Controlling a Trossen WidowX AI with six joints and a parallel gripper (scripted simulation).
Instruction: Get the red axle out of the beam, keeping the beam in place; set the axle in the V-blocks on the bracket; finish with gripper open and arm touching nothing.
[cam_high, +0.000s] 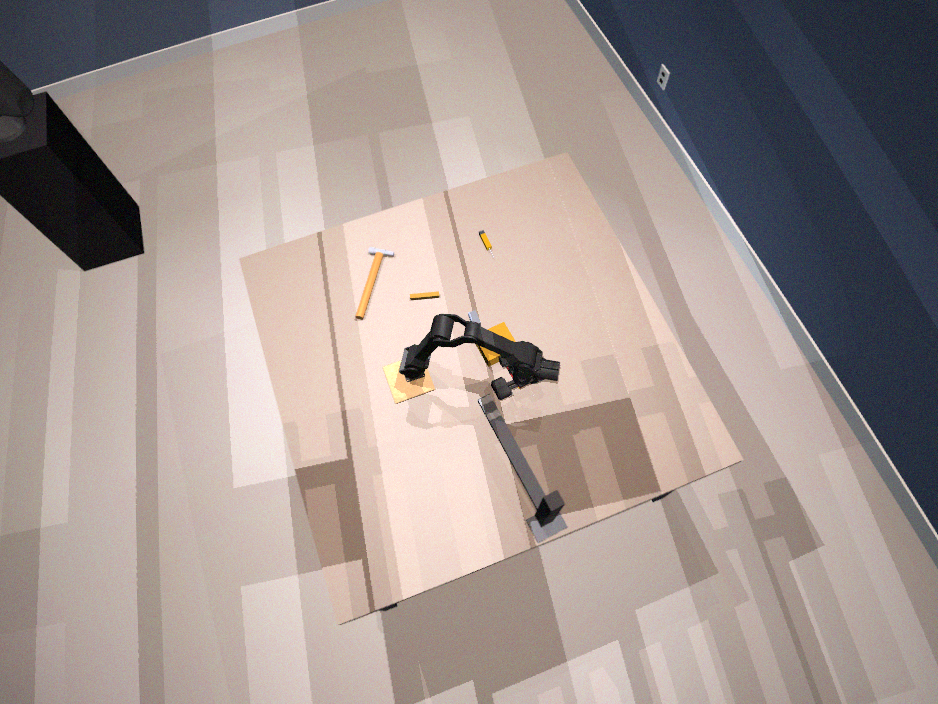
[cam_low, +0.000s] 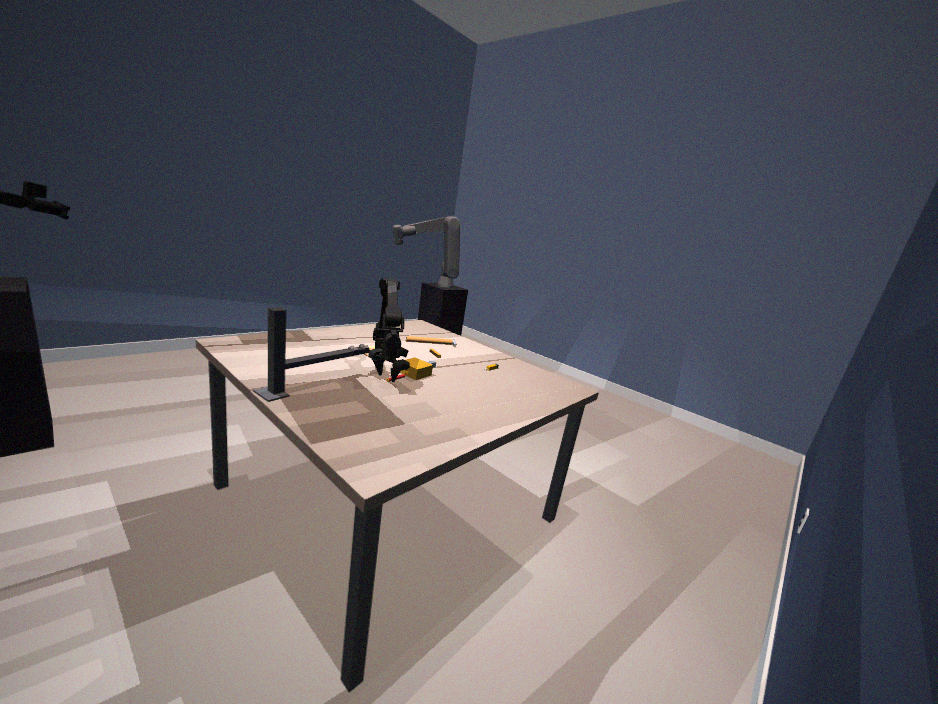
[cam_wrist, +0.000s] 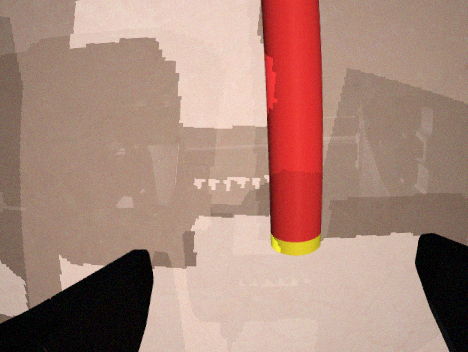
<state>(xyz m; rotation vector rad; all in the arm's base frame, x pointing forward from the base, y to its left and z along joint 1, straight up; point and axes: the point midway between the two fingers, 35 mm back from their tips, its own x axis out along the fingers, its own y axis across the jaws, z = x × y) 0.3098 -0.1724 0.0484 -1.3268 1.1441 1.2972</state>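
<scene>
wrist view: red axle (cam_high: 516, 375) (cam_low: 396, 376) (cam_wrist: 295, 125) runs from top edge down to a yellow-ringed end right of centre, long axis near vertical. my gripper (cam_high: 501, 387) (cam_low: 386, 372) (cam_wrist: 287, 260) stands wide, gripping nothing; the tips flank that end's sides, lower left and lower right. regrip probably means advancing up-frame along the shaft.

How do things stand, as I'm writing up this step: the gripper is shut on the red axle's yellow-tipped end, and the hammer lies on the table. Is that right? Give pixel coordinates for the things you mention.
Not quite: the gripper (cam_high: 522, 376) (cam_low: 387, 376) (cam_wrist: 287, 260) is open, its fingers apart from the red axle (cam_low: 397, 376) (cam_wrist: 295, 125), as the wrist view shows. The hammer (cam_high: 369, 284) (cam_low: 430, 340) does lie on the table (cam_high: 606, 310) (cam_low: 484, 413).
</scene>
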